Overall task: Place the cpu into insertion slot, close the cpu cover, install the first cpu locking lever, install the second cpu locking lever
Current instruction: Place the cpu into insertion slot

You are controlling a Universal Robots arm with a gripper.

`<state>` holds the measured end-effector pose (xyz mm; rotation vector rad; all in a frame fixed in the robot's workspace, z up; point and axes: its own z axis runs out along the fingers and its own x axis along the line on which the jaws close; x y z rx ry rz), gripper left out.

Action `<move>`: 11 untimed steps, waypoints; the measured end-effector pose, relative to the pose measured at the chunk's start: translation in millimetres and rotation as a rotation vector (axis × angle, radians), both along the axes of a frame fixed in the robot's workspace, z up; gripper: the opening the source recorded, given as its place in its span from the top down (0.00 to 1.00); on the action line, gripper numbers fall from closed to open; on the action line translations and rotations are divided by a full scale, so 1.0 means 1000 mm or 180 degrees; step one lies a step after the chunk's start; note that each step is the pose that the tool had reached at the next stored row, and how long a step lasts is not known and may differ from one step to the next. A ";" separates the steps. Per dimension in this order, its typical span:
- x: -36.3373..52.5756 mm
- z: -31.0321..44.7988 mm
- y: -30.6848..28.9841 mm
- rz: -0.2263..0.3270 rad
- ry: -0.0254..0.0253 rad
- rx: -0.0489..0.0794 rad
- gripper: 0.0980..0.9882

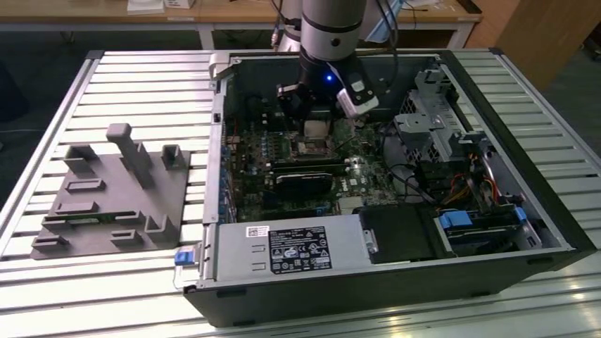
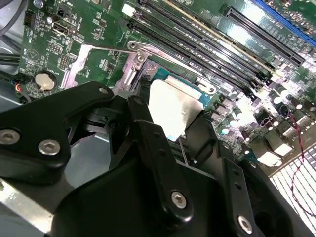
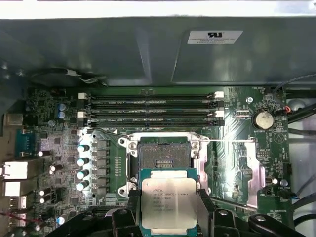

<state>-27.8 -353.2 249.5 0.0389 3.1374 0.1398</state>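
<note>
The cpu [image 3: 168, 202] is a flat square chip with a pale metal face on a green base, and my gripper [image 3: 168, 210] is shut on it, black fingers [image 3: 132, 210] on two opposite sides. It hangs just above and slightly off the insertion slot [image 3: 163, 155], which lies uncovered with a dark centre and silver rim. The cpu cover [image 3: 244, 170] is swung open beside the slot, a silver frame plate. In the second wrist view the cpu [image 2: 170, 106] shows between the fingers. In the exterior view my gripper [image 1: 317, 127] is inside the case, over the insertion slot [image 1: 312, 146].
Long black memory slots [image 3: 153, 106] run beside the socket. A labelled power supply box [image 1: 295, 248] and a drive cage [image 1: 441, 127] with cables crowd the case. A grey fixture block [image 1: 108, 193] stands on the slatted table at the exterior view's left.
</note>
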 end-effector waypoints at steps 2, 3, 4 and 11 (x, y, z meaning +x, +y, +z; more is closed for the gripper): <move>-0.0001 -0.0036 0.0000 0.0000 -0.0004 0.0000 0.51; -0.0001 -0.0053 0.0000 0.0000 -0.0006 0.0001 0.51; -0.0001 -0.0070 0.0000 0.0000 -0.0008 0.0001 0.51; -0.0002 -0.0090 0.0000 -0.0008 -0.0010 0.0000 0.51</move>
